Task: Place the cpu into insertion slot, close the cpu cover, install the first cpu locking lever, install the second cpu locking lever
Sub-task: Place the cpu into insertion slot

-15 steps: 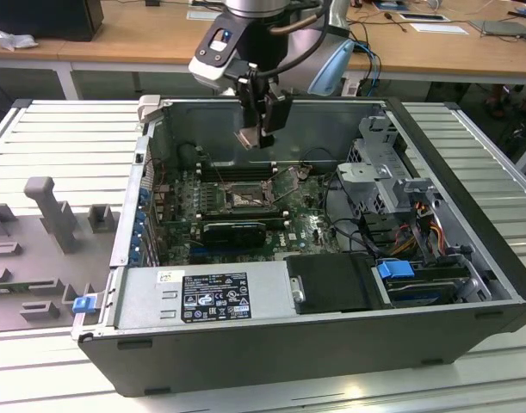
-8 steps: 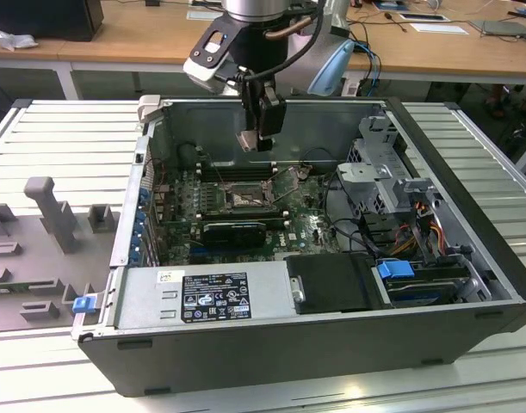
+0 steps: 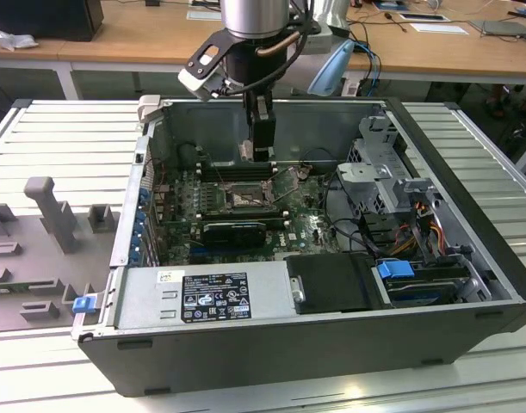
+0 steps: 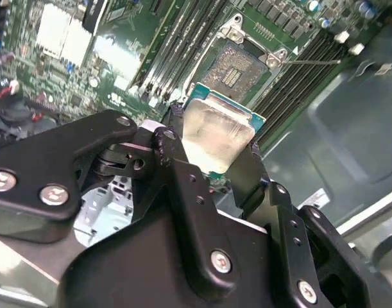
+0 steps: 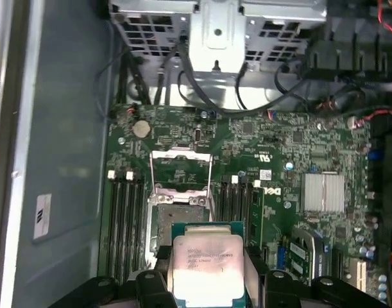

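Exterior view: my claw [image 3: 261, 144] hangs inside the open computer case [image 3: 469, 284] on the slatted counter [image 3: 56, 138]. It sits at roughly twelve o'clock from the insertion slot [image 3: 245, 200] as this camera frames the board, and clear of it.

Second wrist view: the claw [image 4: 215, 153] is open wide around the cpu [image 4: 218, 136], its black fingers [image 4: 176, 154] pinching two opposite edges. The pale face is turned to the lens. The insertion slot [image 4: 234, 67] lies beyond the chip, bare and well apart from it.

First wrist view: the cpu [image 5: 205, 263] rides in the claw [image 5: 205, 285], just short of the insertion slot [image 5: 178, 208]. The cpu cover [image 5: 181, 165] stands open on the socket's far side.

As I read it, the chip is held but not yet seated. An edge grip this slight could let it slip or tilt. A crooked or off-centre landing could bend the socket's contacts. Drifting too far risks knocking the raised cover.
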Robot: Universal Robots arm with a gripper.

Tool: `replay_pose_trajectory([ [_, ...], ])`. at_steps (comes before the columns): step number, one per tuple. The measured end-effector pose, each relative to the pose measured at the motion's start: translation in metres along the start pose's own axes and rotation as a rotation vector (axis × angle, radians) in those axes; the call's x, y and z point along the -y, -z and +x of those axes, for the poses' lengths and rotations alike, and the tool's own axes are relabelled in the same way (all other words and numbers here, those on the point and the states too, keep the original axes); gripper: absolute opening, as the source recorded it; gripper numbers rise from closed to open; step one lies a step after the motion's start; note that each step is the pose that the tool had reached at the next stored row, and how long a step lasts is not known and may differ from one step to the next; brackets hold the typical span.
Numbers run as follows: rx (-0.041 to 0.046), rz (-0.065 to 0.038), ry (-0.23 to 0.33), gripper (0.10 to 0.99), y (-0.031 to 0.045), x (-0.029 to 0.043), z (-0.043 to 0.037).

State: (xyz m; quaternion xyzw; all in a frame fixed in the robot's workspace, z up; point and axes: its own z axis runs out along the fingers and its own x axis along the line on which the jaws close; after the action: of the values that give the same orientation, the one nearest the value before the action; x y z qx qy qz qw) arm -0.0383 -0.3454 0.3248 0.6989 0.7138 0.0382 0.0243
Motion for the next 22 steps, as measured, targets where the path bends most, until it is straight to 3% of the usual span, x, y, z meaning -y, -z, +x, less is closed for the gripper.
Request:
replay_pose_trajectory([
  [5, 0.0030, -0.001, -0.032, 0.529, -0.0143, 0.0012, 0.0004],
  [11, 0.0086, -0.001, -0.070, 0.529, -0.0260, 0.0028, 0.0003],
  [15, 0.0149, -0.002, -0.069, 0.529, -0.0331, 0.0034, 0.0001],
  [22, 0.0152, -0.002, -0.070, 0.529, -0.0482, 0.0049, 0.0003],
])
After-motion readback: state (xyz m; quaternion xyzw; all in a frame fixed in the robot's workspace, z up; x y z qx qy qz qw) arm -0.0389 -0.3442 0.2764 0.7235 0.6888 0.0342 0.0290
